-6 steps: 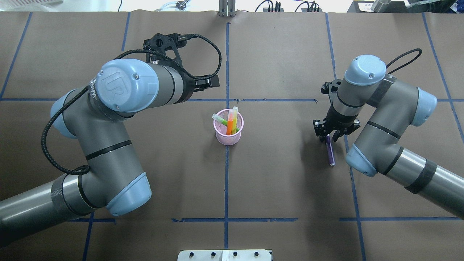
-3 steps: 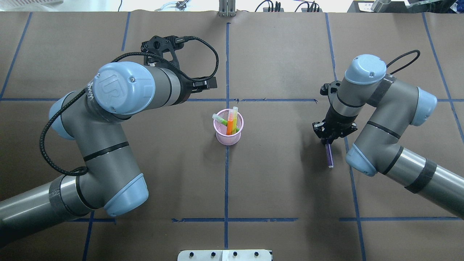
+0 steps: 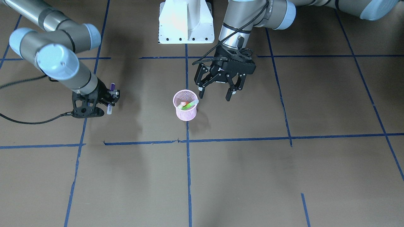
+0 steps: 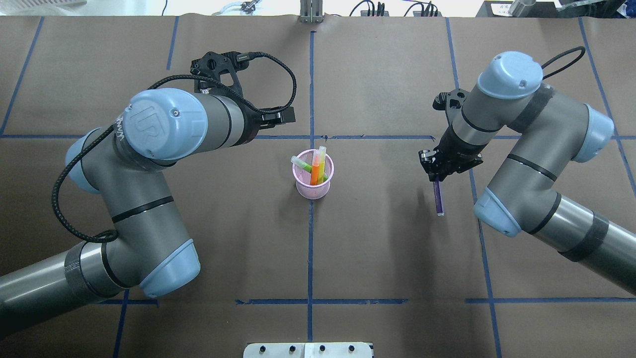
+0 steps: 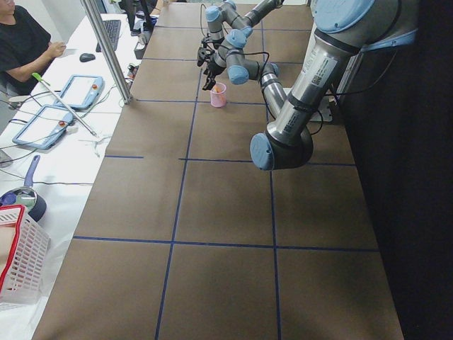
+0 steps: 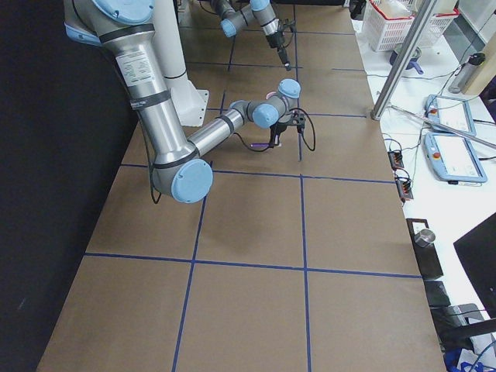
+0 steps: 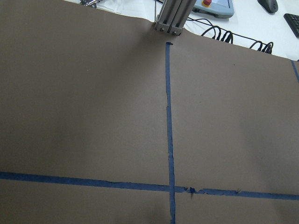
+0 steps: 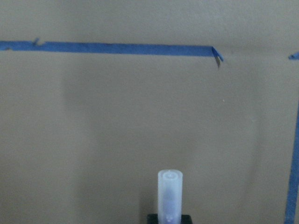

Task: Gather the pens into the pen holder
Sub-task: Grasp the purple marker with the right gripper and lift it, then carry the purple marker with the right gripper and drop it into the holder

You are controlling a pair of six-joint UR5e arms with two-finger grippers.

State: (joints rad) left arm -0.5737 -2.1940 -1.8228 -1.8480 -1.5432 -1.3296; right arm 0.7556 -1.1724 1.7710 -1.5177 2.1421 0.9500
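In the front-facing view, the left tool (image 3: pixel 214 95) is being held wide open and empty beside the pink mesh pen holder (image 3: pixel 185 113), with the orange pen (image 3: pixel 186 103) and green pen (image 3: pixel 190 106) inside; the purple pen (image 3: pixel 112 86) is being gripped by the right tool (image 3: pixel 109 96), well apart; overhead, its purple end is being pointed at the picture's bottom edge.

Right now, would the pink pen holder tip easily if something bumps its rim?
Probably, somewhat. The pen holder is a small wire-mesh cup, so likely light. The orange pen and green pen lean out above its rim, which probably makes it top-heavy. Nothing holds it, so a sideways bump may slide or tip it.
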